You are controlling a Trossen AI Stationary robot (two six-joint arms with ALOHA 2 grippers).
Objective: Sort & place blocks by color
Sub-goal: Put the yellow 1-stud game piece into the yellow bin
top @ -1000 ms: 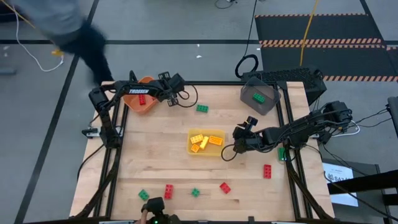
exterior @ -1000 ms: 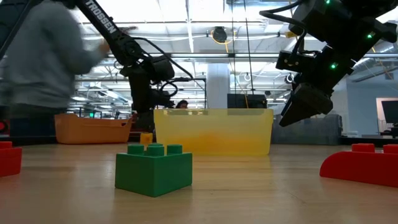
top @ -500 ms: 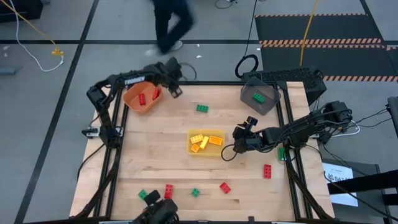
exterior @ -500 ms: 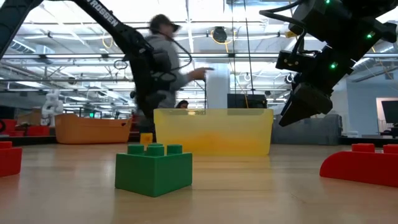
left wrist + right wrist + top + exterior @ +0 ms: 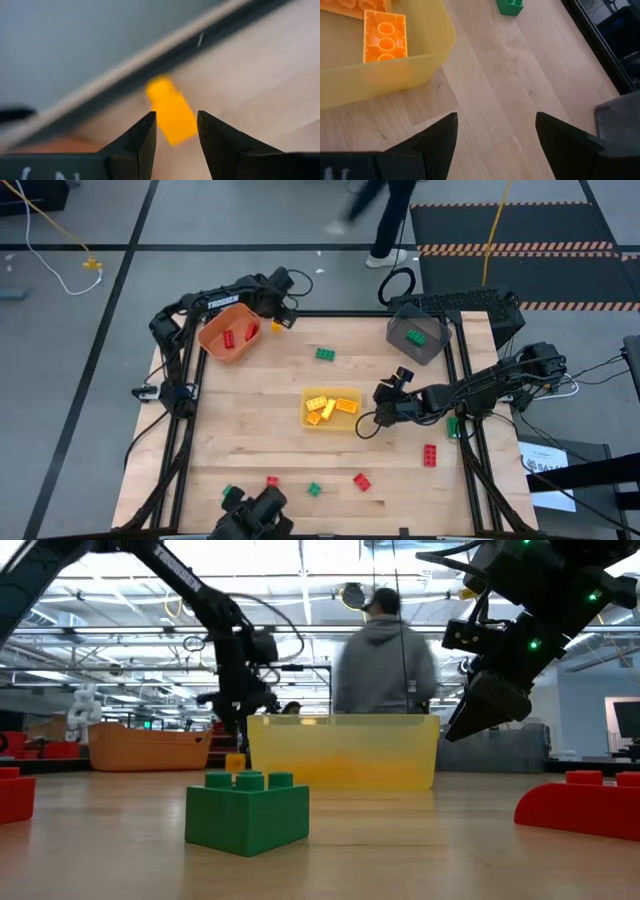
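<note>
Bare tabletop [image 5: 260, 425] between orange bin [image 5: 226, 338] and yellow bin [image 5: 333, 408].

high: overhead, whole table [image 5: 260, 430] | low: tabletop level | both share yellow bin [image 5: 332, 409]

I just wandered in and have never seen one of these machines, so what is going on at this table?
Two robot arms are sorting toy blocks into bins by colour. The left gripper, open, hovers over a yellow block at the table's far edge, beside the orange bin holding red blocks. The right gripper waits open beside the yellow bin. Red and green blocks lie loose on the table.
</note>
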